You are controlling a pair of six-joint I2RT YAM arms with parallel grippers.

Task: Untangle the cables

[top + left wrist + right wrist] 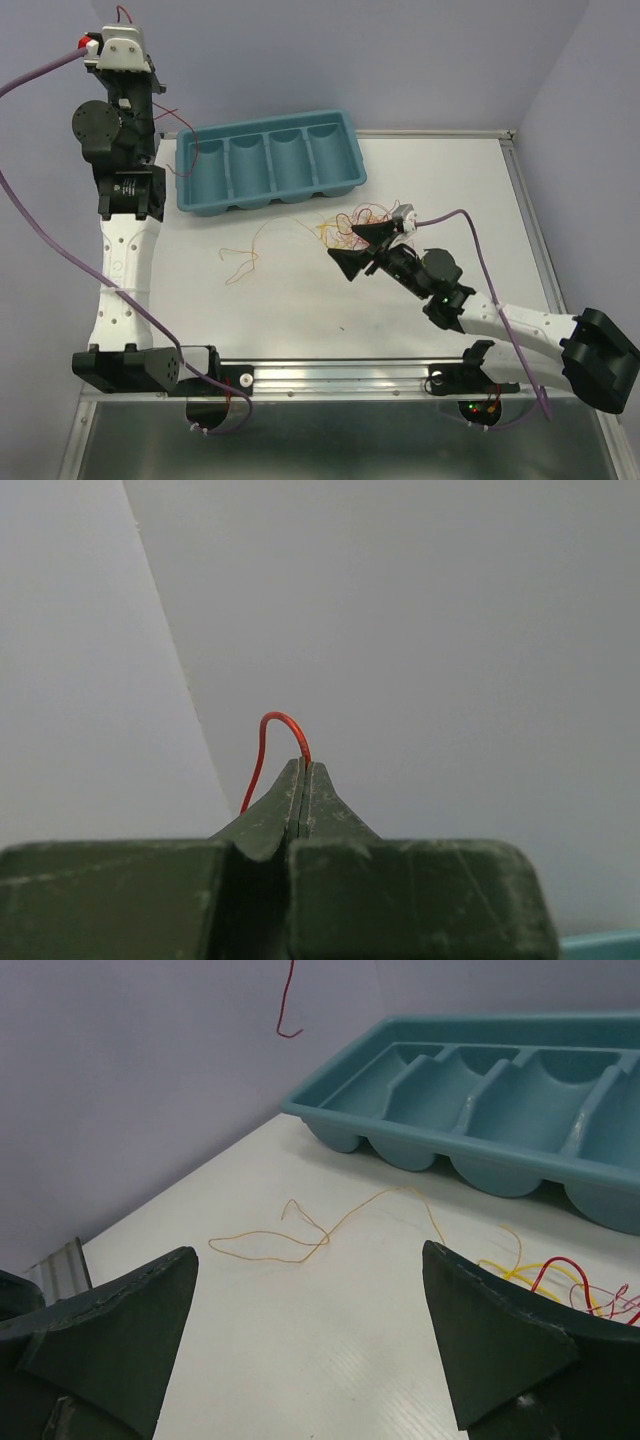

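Observation:
My left gripper [303, 767] is shut on a thin red cable [283, 721], which loops just above the closed fingertips. In the top view the left arm is raised high at the far left [122, 28], and the red cable [189, 152] hangs down by the tray's left end. My right gripper [360, 248] is open and empty, well above the table beside the tangle of red, yellow and orange cables [352, 217]. In the right wrist view the gripper [310, 1250] faces a loose orange cable [300, 1241], with the tangle [560, 1278] at its right finger.
A teal tray [270, 160] with several compartments stands at the back of the white table; it also shows in the right wrist view [500, 1090]. A loose orange cable [240, 262] lies left of the tangle. The red cable's end [288, 1005] dangles above the tray's end.

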